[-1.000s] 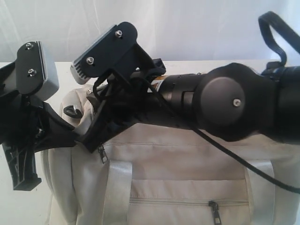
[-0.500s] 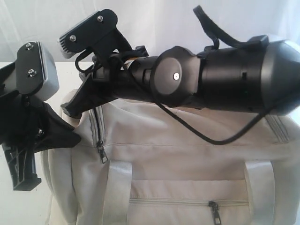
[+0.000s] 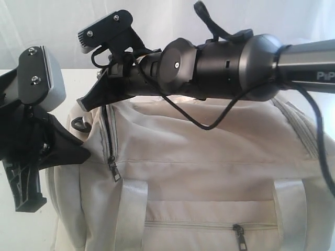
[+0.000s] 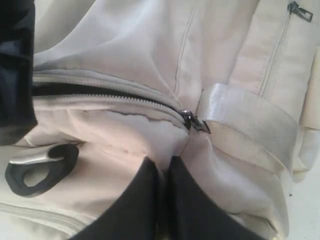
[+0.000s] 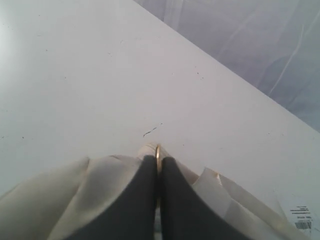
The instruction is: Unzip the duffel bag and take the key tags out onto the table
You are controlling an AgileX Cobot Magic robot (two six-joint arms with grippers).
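Observation:
The cream duffel bag (image 3: 209, 172) fills the lower exterior view on the white table (image 3: 70, 83). My right gripper (image 3: 82, 103) reaches across to the bag's left end, shut on a thin metal zipper-pull ring (image 5: 157, 150) that shows edge-on between its fingers (image 5: 145, 195). My left gripper (image 3: 84, 153) is shut on a pinch of bag fabric (image 4: 125, 150) just below the zipper slider (image 4: 192, 121). Behind the slider the zipper (image 4: 100, 92) gapes as a dark slit. A pale webbing handle (image 4: 245, 112) crosses beside it. The key tags are hidden.
A black loop (image 3: 78, 124) hangs on the bag's end, the black loop (image 4: 40, 170) close to my left fingers. A front pocket zipper (image 3: 238, 230) is closed. The right arm (image 3: 225, 65) spans the bag's top. A pale curtain (image 5: 260, 45) backs the table.
My right gripper has drawn back over the bag's left end, still on the ring, and the arm has lifted off the bag. The left gripper has held still.

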